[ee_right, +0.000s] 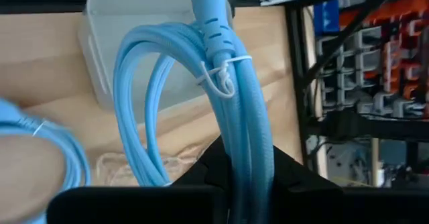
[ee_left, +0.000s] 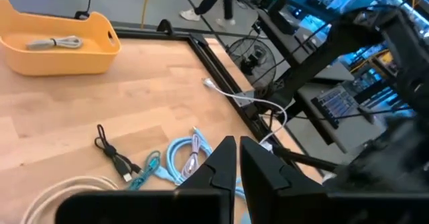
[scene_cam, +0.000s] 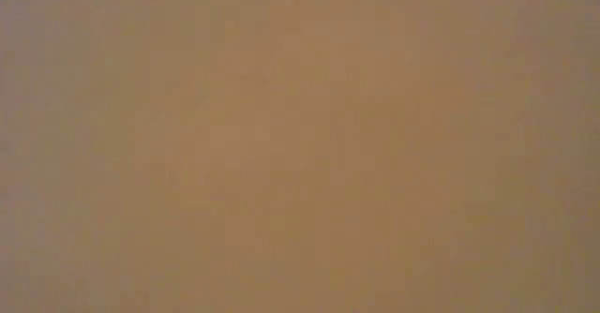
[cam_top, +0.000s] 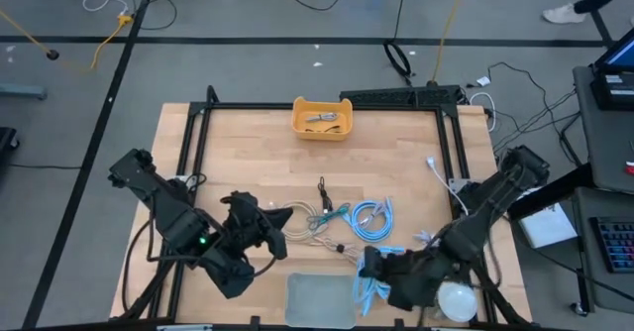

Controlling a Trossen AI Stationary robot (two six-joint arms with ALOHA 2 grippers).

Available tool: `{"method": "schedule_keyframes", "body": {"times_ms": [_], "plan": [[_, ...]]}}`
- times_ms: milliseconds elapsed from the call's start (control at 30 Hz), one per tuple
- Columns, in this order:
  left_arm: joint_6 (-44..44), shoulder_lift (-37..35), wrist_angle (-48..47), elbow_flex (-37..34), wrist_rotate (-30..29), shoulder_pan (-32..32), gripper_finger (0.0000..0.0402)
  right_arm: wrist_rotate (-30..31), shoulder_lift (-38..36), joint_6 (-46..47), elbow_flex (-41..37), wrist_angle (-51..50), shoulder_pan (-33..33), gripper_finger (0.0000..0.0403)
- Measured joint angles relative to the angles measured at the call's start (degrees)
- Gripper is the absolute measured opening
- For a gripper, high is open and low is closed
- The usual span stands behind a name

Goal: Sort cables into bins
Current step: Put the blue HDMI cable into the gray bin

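So the table (cam_top: 248, 153) has the orange bin (cam_top: 322, 119) up at 12 o'clock with a grey cable (cam_top: 319, 119) in it, and the pale grey bin (cam_top: 319, 298) at 6. Right gripper (cam_top: 371, 272), around 5 o'clock beside that bin, has its jaws clenched on a coiled light-blue cable (ee_right: 231, 110). Left gripper (cam_top: 272, 234) sits at 7 o'clock, jaws pinched together on nothing, next to a beige cable (cam_top: 302, 220).

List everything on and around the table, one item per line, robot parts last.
Orange-yellow bin: one, far edge, a grey cable inside.
Pale grey bin: one, near edge.
Light-blue cable coils: one on the table, one held.
Beige cables: two, centre.
Black cable: one, centre.
Teal cable: one, beside the black.
White dome: one, near right corner.
White cord: one, right side.
Left claw: nearly closed, empty.
Right claw: gripping a coil by the grey bin.
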Motion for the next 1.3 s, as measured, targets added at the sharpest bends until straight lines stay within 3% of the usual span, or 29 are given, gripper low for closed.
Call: {"method": "schedule_keyframes", "body": {"times_ms": [267, 467, 800, 1300], "plan": [[-0.55, 0.16, 0.52, 0.02, -0.19, -0.86, 0.0026, -2.22, 9.26, 2.46, -0.06, 5.09, -1.13, 0.0025], [-0.53, 0.18, 0.5, 0.01, 0.14, -2.04, 0.0026, -1.55, 9.26, 3.76, 0.25, 5.84, -1.43, 0.0024], [-0.55, 0.18, 0.32, 0.01, 0.09, -2.39, 0.0026, -0.01, 8.01, 1.57, 10.36, 1.92, -2.67, 0.0024], [-1.08, 0.18, 0.34, 0.02, 0.01, -2.54, 0.0026, -3.56, 15.92, 5.35, 10.78, 1.45, -0.06, 0.0024]]}}
